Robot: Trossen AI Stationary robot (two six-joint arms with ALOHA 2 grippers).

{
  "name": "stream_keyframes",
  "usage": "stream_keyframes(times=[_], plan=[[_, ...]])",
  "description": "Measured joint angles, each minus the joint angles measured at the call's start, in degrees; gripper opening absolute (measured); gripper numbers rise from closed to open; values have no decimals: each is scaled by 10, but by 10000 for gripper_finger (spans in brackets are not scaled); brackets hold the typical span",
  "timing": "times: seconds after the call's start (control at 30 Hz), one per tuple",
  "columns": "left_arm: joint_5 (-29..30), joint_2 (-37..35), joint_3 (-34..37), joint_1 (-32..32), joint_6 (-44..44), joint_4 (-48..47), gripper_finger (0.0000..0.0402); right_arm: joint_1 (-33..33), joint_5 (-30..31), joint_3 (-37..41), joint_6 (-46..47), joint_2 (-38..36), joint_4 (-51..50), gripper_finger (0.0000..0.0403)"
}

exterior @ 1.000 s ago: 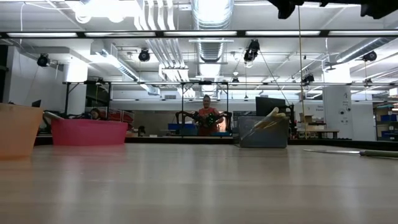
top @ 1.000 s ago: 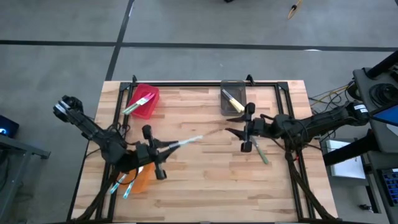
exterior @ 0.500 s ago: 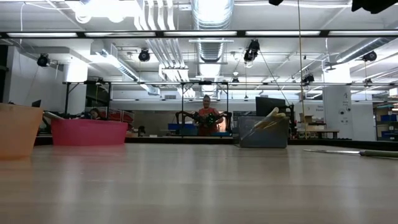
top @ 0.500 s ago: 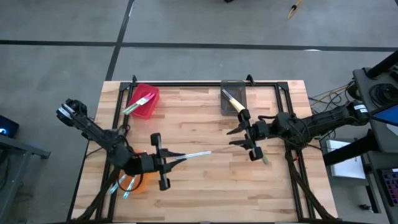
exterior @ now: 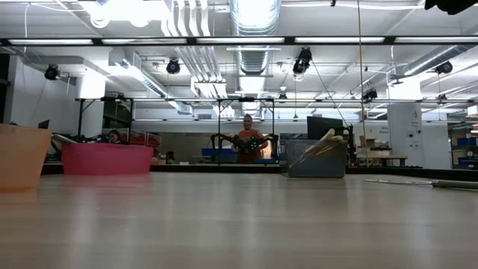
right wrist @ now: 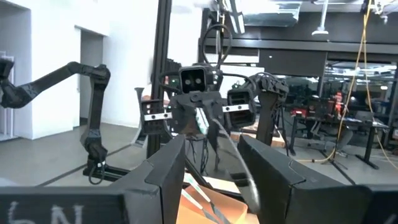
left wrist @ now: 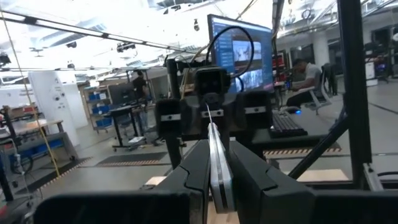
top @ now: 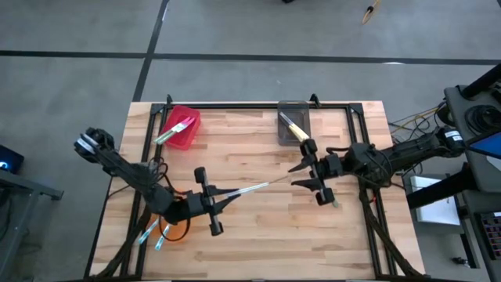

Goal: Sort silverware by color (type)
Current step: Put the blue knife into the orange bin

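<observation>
A: Start at the left of the table. What is there?

B: An orange bin near the front left, partly under the left arm, with two light-blue-handled knives sticking out over its left edge. Farther back on the left sits a red bin with a green-handled knife lying across it.

A: And the left gripper?

B: The left gripper hangs above the table just right of the orange bin. Its jaws are clenched on a knife; the blade points out toward the right arm. In the left wrist view the handle stands edge-on, pinched between the two dark fingers.

A: Middle and right?

B: A grey bin stands at the back, right of centre, with a yellow-handled knife in it. In front of it the right gripper faces the left one, jaws partly open and holding nothing. The tip of the held knife reaches almost to them; whether it touches, I cannot tell. A green-handled knife lies on the wood just beneath the right gripper, mostly hidden by it.

A: Anything from table height?

B: The low view shows the orange bin, red bin and grey bin in a row, and a knife lying flat at the far right. A person is far back in the room.
</observation>
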State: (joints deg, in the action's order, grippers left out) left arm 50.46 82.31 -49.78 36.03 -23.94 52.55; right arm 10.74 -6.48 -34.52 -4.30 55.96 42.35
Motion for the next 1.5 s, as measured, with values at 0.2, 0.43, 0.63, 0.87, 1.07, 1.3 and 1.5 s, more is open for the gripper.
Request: stream_keyframes(times=[0.2,0.43,0.63,0.87,1.07,1.3,1.5], plan=[[-2,13,0,-14,5,14,24,8,0,0,-10,0,3,144],[-2,15,0,-15,5,19,25,7,1,0,-24,0,4,138],[-2,16,0,-15,5,19,27,7,2,0,-27,1,12,90],[-3,16,1,-15,5,17,29,7,3,0,-28,1,12,15],[0,16,1,-15,9,15,36,7,5,0,-17,1,8,9],[18,16,1,-17,11,15,85,7,4,0,-18,1,-2,8],[86,16,1,-17,0,14,137,7,34,0,-17,0,-13,8]])
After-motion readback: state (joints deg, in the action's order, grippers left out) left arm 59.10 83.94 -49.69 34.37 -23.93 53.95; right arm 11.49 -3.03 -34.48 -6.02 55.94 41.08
